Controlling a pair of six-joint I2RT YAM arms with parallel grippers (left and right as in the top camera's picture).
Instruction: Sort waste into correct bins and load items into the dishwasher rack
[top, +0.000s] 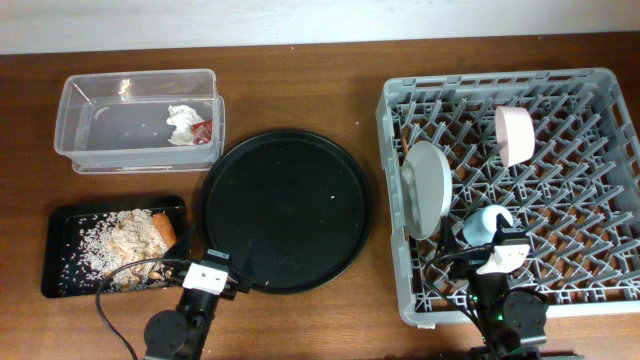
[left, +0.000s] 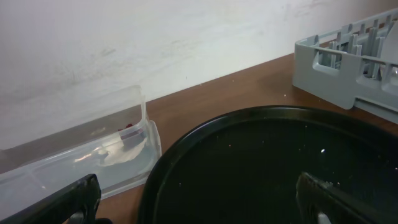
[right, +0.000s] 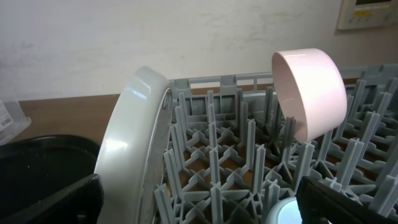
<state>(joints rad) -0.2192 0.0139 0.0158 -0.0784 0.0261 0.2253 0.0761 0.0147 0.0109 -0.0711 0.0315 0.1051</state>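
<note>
The pale dish (top: 427, 188), pink bowl (top: 514, 135) and light-blue cup (top: 482, 222) are placed in the dishwasher rack (top: 600, 90). The napkin (top: 181, 122) and red wrapper (top: 203, 130) are kept in the clear tub (top: 90, 100), the scraps (top: 110, 240) and carrot piece (top: 164, 228) in the black tray (top: 60, 285). The left gripper (top: 215, 268) and right gripper (top: 497, 250) are spread wide, empty.

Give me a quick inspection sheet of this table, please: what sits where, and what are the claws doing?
Surface: brown wooden table.
Job's things: napkin and red wrapper in clear tub; crumbs and carrot piece in black tray; grey dish, pale bowl and blue cup in rack; chopsticks not seen.
Clutter: round black tray, only specks on it.
Claws: left claw and right claw both open.
Cables: black loop beside the left arm.
Surroundings: white wall.
</note>
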